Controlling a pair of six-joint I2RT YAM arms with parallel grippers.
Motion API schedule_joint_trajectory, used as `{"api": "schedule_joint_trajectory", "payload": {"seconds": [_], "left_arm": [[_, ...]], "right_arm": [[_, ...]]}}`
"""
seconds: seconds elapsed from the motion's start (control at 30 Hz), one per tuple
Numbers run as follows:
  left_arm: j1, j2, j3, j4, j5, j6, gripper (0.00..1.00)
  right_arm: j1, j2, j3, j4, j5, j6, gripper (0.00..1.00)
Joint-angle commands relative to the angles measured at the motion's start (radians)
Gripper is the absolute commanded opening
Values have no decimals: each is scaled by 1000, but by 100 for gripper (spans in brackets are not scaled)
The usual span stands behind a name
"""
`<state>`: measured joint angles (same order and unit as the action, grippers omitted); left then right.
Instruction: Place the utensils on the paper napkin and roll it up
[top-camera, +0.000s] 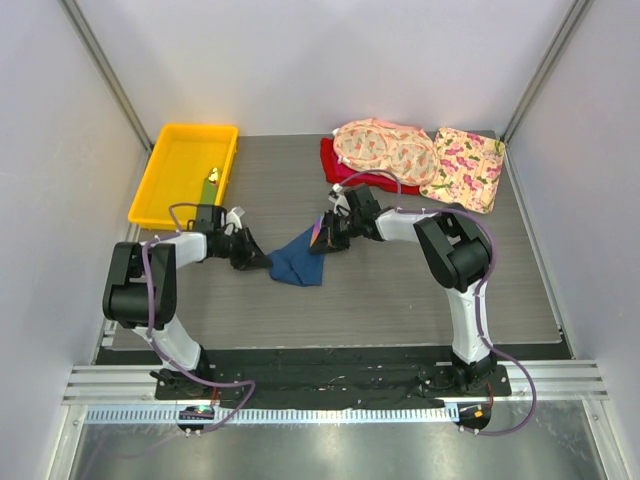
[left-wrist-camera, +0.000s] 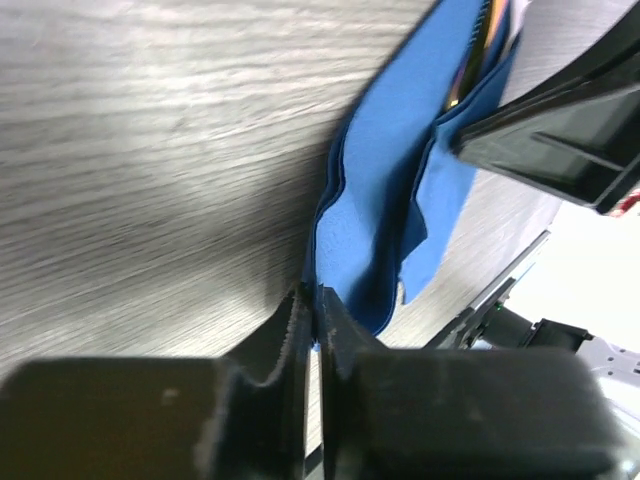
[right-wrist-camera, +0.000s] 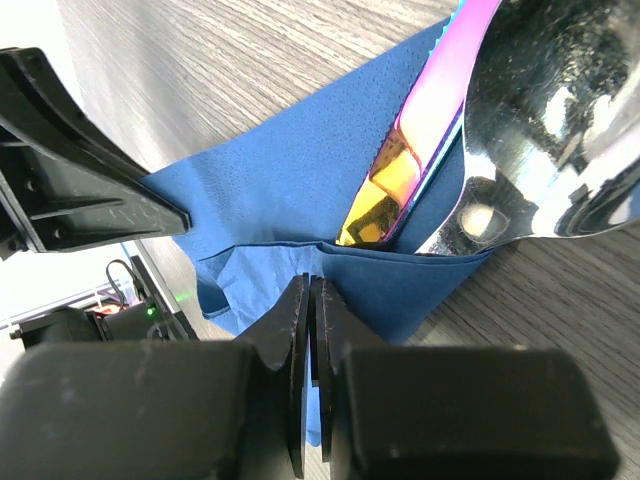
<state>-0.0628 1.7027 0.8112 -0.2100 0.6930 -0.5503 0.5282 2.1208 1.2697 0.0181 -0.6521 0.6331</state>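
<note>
The paper napkin (top-camera: 298, 260) lies folded and bunched on the table between my two arms, dark blue. The utensils sit inside its fold: a silver spoon head (right-wrist-camera: 540, 130) and a pink-to-gold iridescent piece (right-wrist-camera: 425, 130) stick out at the right end, and a sliver shows in the left wrist view (left-wrist-camera: 470, 70). My left gripper (top-camera: 264, 260) is shut on the napkin's left corner (left-wrist-camera: 345, 250). My right gripper (top-camera: 322, 243) is shut on the folded edge of the napkin (right-wrist-camera: 300, 170) just below the utensils. The two grippers face each other across the napkin.
A yellow tray (top-camera: 160, 190) with a green strip and a small yellow object stands at the back left. Two pink floral cloths (top-camera: 385, 150) (top-camera: 465, 168) and a red cloth (top-camera: 340, 165) lie at the back right. Side walls close the table in.
</note>
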Motion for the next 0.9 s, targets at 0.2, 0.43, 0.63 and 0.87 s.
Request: {"api": "schedule_joint_trajectory", "payload": {"seconds": [0.2,0.43,0.63,0.87], "left_arm": [[6,6,16,80,-15,-17,28],[4,121,43,107,20,-5,57],[4,230,108,158,80,-20,59],[-8,278,140,196,131,-30,60]], "right_arm": [[4,54,-16,-66,151,-52,8],[6,54,-12,-64,147,-50,8],[6,54,-13,-64,147,-50,8],[4,62,-9,-64,146,-50,8]]}}
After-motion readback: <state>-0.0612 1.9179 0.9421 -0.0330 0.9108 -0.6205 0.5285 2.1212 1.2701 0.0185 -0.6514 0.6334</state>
